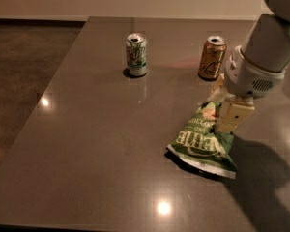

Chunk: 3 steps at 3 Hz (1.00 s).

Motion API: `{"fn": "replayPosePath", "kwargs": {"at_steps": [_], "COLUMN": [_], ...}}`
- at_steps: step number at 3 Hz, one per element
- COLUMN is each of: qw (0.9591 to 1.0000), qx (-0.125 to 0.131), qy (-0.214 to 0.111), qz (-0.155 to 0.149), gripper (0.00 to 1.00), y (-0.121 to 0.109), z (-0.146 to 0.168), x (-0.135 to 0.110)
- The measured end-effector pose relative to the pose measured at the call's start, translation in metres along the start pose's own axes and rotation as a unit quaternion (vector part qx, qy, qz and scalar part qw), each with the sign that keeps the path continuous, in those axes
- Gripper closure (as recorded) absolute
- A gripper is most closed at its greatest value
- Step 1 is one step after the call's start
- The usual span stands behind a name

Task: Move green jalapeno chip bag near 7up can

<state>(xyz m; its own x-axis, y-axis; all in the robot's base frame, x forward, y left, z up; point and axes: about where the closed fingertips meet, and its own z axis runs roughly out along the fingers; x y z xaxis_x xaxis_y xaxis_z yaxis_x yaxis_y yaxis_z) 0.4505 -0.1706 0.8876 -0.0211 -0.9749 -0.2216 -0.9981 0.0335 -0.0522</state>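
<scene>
The green jalapeno chip bag (200,141) lies crinkled on the dark table (96,129), right of centre, its top end raised. My gripper (221,111) comes down from the right over that top end. Its cream fingers (232,117) are closing around the bag's upper edge. The 7up can (137,54) stands upright at the back, left of centre and well apart from the bag. The arm hides part of the bag's top corner.
A gold-brown can (212,58) stands upright at the back right, just behind my gripper and arm (266,52). The table's left edge (48,91) drops off to a dark floor. The arm's shadow falls on the table at the right front.
</scene>
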Motion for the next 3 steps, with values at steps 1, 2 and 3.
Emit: {"fn": "replayPosePath", "kwargs": {"at_steps": [1, 2, 3], "qw": [0.9989, 0.9965, 0.9956], "qx": [0.001, 0.013, 0.021], "qy": [-0.029, -0.056, -0.070], "qz": [-0.036, -0.060, -0.058], "gripper": [1.00, 1.00, 1.00], "y": [-0.020, -0.054, -0.084], "z": [-0.006, -0.009, -0.003], "x": [-0.040, -0.080, -0.101]}}
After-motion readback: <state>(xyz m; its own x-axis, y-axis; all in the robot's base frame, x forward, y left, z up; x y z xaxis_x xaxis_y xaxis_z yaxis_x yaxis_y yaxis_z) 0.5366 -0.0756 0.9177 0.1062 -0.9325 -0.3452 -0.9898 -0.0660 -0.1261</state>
